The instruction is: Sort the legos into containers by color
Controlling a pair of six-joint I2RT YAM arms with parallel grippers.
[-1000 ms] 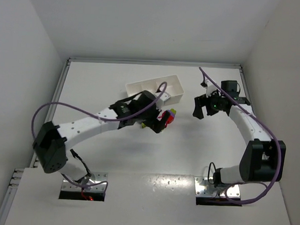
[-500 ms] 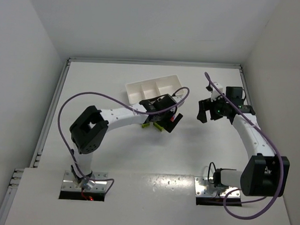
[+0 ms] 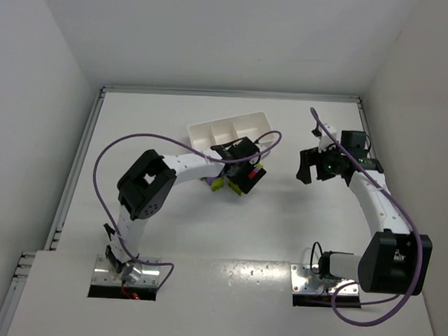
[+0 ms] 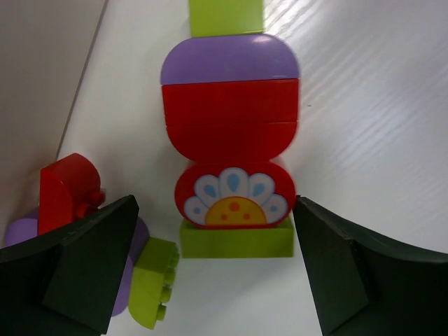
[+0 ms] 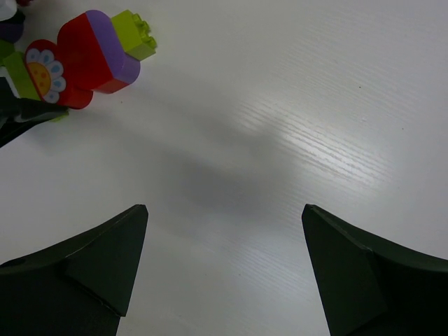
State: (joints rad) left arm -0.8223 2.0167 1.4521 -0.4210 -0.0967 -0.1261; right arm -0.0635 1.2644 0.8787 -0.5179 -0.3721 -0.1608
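A stack of joined legos lies flat on the table in the left wrist view: lime end (image 4: 226, 15), purple (image 4: 229, 59), red (image 4: 229, 119), a red flower-printed brick (image 4: 234, 196) and a lime base (image 4: 236, 241). My left gripper (image 4: 215, 234) is open, and its jaws straddle the stack's near end without touching it. A loose red brick (image 4: 64, 190), a purple one (image 4: 133, 234) and a lime one (image 4: 152, 280) lie by the left finger. In the top view the left gripper (image 3: 246, 176) is just in front of the white tray (image 3: 203, 127). My right gripper (image 3: 307, 166) is open and empty, to the right of the stack (image 5: 80, 52).
No brick shows in the tray's three compartments from above. Loose lime (image 3: 217, 185) and purple (image 3: 206, 180) bricks lie under the left forearm. The left arm's purple cable (image 3: 105, 155) loops out to the left. White walls close in the table on three sides.
The left arm has folded in, its elbow swinging towards the middle, and its gripper has come down over the stack by the tray. The right gripper has drifted slightly to the right.
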